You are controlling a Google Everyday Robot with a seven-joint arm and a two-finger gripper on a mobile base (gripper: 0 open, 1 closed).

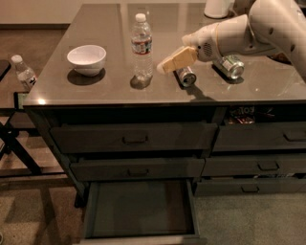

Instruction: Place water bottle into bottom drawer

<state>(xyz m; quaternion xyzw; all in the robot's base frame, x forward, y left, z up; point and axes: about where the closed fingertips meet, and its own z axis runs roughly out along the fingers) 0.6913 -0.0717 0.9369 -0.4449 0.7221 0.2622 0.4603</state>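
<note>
The water bottle [142,46] stands upright near the middle of the grey cabinet top, clear with a white cap and a red-and-white label band. My gripper [166,65], tan at its tip, reaches in from the right on a white arm and hovers just right of the bottle, at about the height of its lower body, without touching it. The bottom drawer [141,228] of the left column is pulled out below, with a bare dark floor.
A white bowl [86,58] sits left of the bottle. One can [186,76] lies under the gripper and another can [231,66] lies further right. A small bottle [23,72] stands on a side stand at far left. A white container [218,7] is at the back.
</note>
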